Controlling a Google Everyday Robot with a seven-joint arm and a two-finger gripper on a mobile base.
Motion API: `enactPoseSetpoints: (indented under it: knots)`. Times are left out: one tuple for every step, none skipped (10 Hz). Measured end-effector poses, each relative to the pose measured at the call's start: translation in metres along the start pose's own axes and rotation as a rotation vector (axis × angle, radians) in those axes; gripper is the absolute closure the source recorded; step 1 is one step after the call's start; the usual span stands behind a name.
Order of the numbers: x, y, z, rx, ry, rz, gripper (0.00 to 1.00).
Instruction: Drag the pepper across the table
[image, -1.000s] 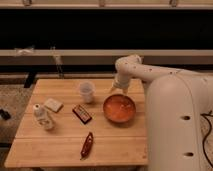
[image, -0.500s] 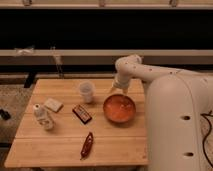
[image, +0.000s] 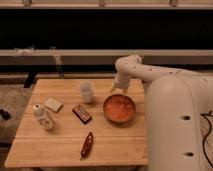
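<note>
camera view: gripper (image: 116, 90) by bowl (image: 120, 119), pepper (image: 87, 145) well apart.

gripper (image: 116, 90) over far rim of the bowl (image: 119, 119) — pepper (image: 87, 145) well apart

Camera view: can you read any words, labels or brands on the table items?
None readable.
Flat dark red-brown rectangular packet: print too blurred.
Small pale bottle: label too blurred.
Slim dark-red pepper, light wooden table: no text visible.
Gripper, over the round orange bowl's far rim: no markings visible.
</note>
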Motion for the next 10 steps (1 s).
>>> enactPoseSetpoints:
  knots:
    - [0.000,0.000,0.000,0.000,0.000,0.000,0.35]
    - [0.000,0.000,0.000,0.000,0.000,0.000,0.35]
    - [0.000,0.000,0.000,0.000,0.000,0.000,0.35]
    - [0.000,0.000,0.000,0.000,0.000,0.000,0.35]
    - [0.000,0.000,0.000,0.000,0.000,0.000,0.35]
    - [0.000,0.000,0.000,0.000,0.000,0.000,0.35]
    - [-0.001,0.001,0.000,0.001,-0.004,-0.001,0.35]
    - [-0.001,0.000,-0.001,0.009,-0.019,-0.013,0.35]
    - [0.001,-0.001,-0.005,0.008,-0.040,-0.030,0.35]
    - [0.010,-0.007,-0.010,0.012,-0.069,-0.054,0.35]
